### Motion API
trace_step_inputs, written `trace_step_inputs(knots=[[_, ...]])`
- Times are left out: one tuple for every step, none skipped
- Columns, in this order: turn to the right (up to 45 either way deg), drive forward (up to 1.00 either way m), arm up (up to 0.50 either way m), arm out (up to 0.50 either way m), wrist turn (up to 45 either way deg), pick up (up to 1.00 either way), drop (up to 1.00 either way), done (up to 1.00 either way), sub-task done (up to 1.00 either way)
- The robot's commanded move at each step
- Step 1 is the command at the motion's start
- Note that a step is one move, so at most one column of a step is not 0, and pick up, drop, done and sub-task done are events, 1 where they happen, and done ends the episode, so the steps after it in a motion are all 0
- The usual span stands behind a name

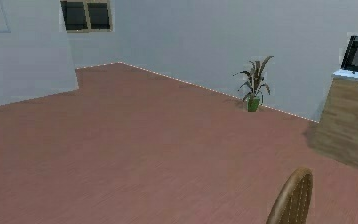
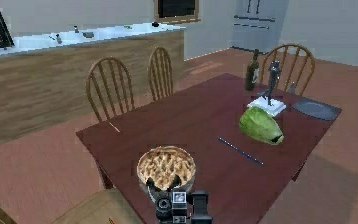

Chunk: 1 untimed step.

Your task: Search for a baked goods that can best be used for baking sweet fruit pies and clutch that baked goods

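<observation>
A round pie with a golden lattice crust lies on the dark wooden table, near its front end in the arm side view. My gripper shows at the bottom edge just below the pie, with its white marked squares to its right. The pie rests on the table right at the gripper's far end, so I cannot tell whether the gripper holds anything.
On the table are a green leafy head, a dark bottle, a dark statuette on a white base, a grey plate and a thin utensil. Wooden chairs ring the table, before a long counter. The forward view has open floor, a potted plant and a chair back.
</observation>
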Motion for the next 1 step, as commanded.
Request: trace_step_inputs(knots=[[0.0, 0.00, 0.10, 0.00, 0.0, 0.00, 0.00, 0.00, 0.00]])
